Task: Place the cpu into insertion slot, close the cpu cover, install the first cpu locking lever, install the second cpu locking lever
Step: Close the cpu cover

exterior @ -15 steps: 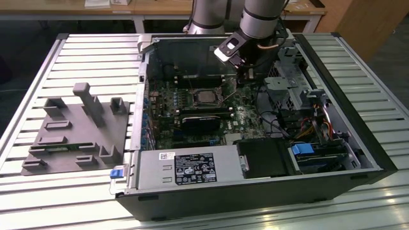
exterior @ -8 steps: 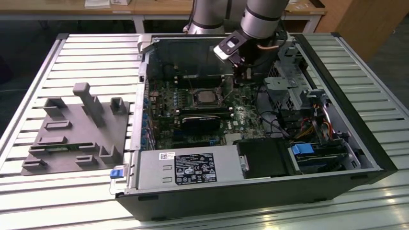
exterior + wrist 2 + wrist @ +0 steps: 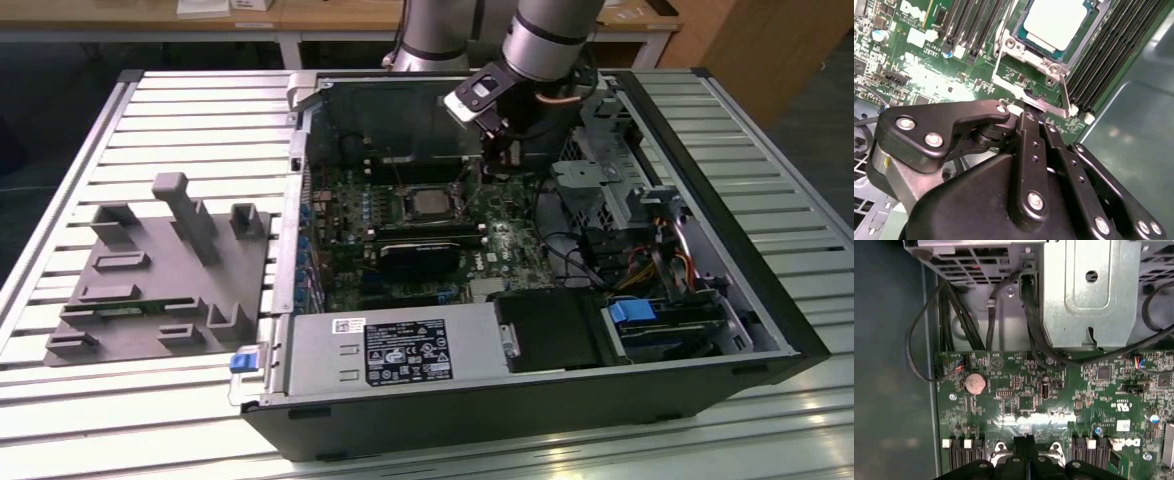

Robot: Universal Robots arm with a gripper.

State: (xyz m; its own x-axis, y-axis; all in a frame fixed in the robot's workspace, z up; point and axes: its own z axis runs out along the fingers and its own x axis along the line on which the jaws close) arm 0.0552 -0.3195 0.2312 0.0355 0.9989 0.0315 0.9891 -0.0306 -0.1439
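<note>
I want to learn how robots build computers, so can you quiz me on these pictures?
1. True or false: the cpu lies inside the window of the cpu cover.
2. The claw has its tip nearest to: A the cpu cover's edge, B the coin battery, C the power supply.
3. Fill in: the grey rack stands on the exterior view's ____ of the computer case.
Key: 1 true; 2 A; 3 left.

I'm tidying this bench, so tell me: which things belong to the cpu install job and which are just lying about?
Job: cpu, cpu cover, hand at the cover's edge.
Lying about: grey fixture block, coin battery, memory slots, blue bracket.
</note>
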